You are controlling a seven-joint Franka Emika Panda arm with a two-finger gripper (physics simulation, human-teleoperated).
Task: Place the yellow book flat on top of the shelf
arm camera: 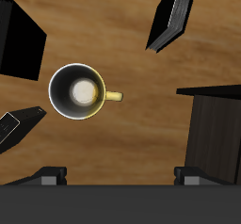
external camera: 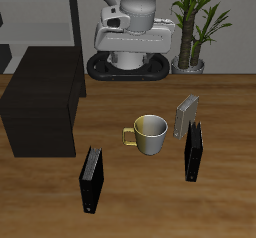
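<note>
The yellow book (external camera: 186, 115) stands upright just behind and beside the mug, its cover looking dull grey-tan. In the wrist view only a dark corner of it with a pale edge (arm camera: 14, 129) shows. The shelf (external camera: 45, 102) is a low matte-black cabinet with a bare flat top, on the other side of the mug; one of its corners shows in the wrist view (arm camera: 212, 124). My gripper (external camera: 132, 48) hangs high above the table, behind the mug. It is open and empty, with its fingertips wide apart (arm camera: 120, 176). It is far from the book.
A yellow-handled mug (external camera: 150, 134) (arm camera: 80, 91) stands mid-table below the gripper. One black book (external camera: 193, 152) (arm camera: 19, 40) stands in front of the yellow book. Another black book (external camera: 92, 179) (arm camera: 174, 16) stands near the table's front edge. A potted plant (external camera: 195, 27) stands at the back.
</note>
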